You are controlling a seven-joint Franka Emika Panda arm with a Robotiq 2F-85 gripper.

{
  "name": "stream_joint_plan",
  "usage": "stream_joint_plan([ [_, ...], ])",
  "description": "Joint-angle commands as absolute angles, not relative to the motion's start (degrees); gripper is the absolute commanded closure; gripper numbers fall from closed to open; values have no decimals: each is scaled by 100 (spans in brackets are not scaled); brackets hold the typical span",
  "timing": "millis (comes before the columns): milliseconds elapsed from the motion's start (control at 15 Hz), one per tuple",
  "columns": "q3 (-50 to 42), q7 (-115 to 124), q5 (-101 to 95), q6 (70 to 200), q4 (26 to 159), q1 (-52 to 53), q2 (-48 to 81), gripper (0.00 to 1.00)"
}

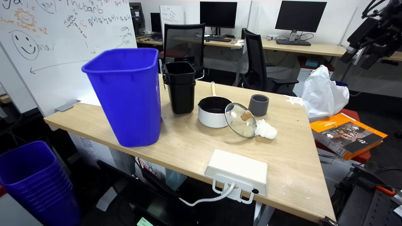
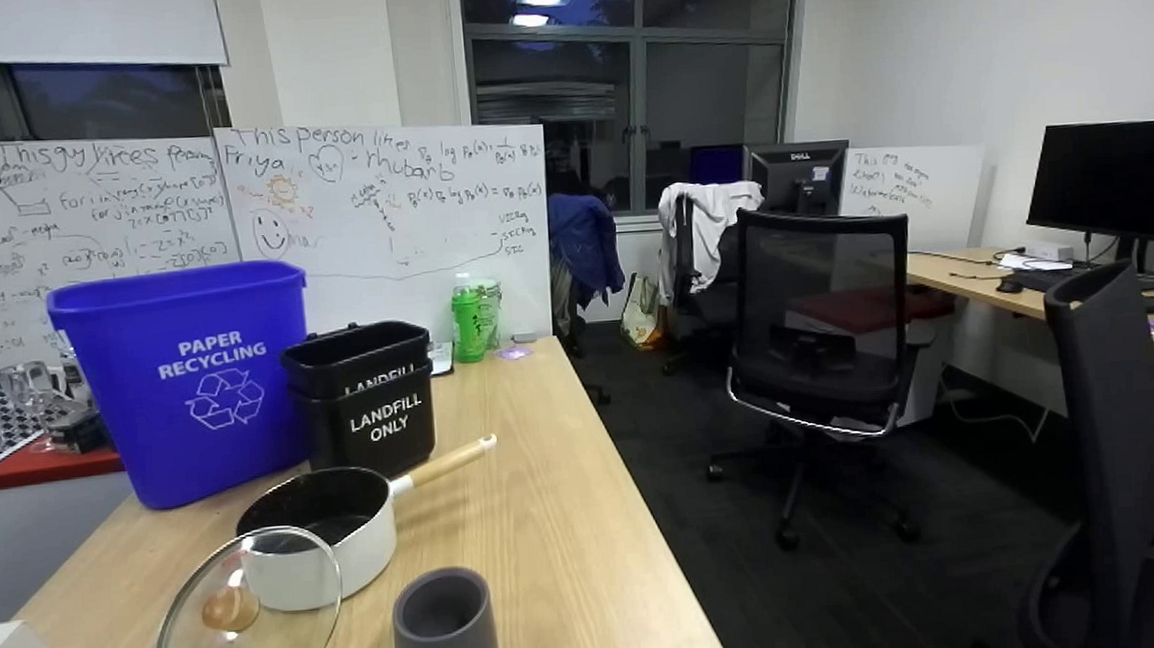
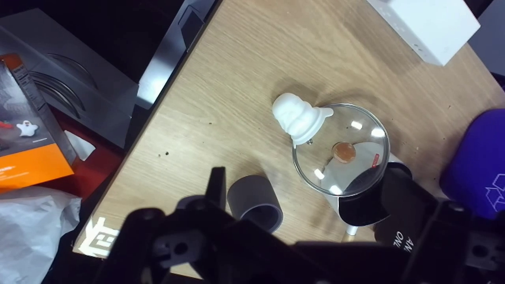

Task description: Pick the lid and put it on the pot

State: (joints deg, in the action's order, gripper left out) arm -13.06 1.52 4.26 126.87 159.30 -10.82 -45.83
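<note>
A glass lid (image 1: 236, 124) with a wooden knob stands tilted, between the pot and a white swirled holder (image 1: 266, 129). The lid (image 2: 280, 623) also shows in an exterior view and in the wrist view (image 3: 343, 152). The white pot (image 1: 213, 120) with a wooden handle is uncovered, its dark inside showing; it is also in an exterior view (image 2: 366, 559) and in the wrist view (image 3: 357, 207), where the lid overlaps it. My gripper (image 1: 357, 60) is high at the right, off the table, with fingers apart and nothing between them. Both dark fingers show clearly in the wrist view.
A grey cup (image 1: 258, 105) stands beside the lid and pot. Black bins (image 1: 181, 94) and a tall blue bin (image 1: 125, 100) stand behind and beside the pot. A white box (image 1: 237, 168) sits at the table edge. The table edge (image 3: 158, 104) shows in the wrist view.
</note>
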Motion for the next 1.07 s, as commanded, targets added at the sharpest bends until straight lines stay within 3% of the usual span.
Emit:
stream_joint_plan([
  [0, -1286, 33, 649, 12942, 15913, -985, -4474, 0],
  [1000, -1625, -1200, 2661, 14537, 15956, 532, -2868, 0],
])
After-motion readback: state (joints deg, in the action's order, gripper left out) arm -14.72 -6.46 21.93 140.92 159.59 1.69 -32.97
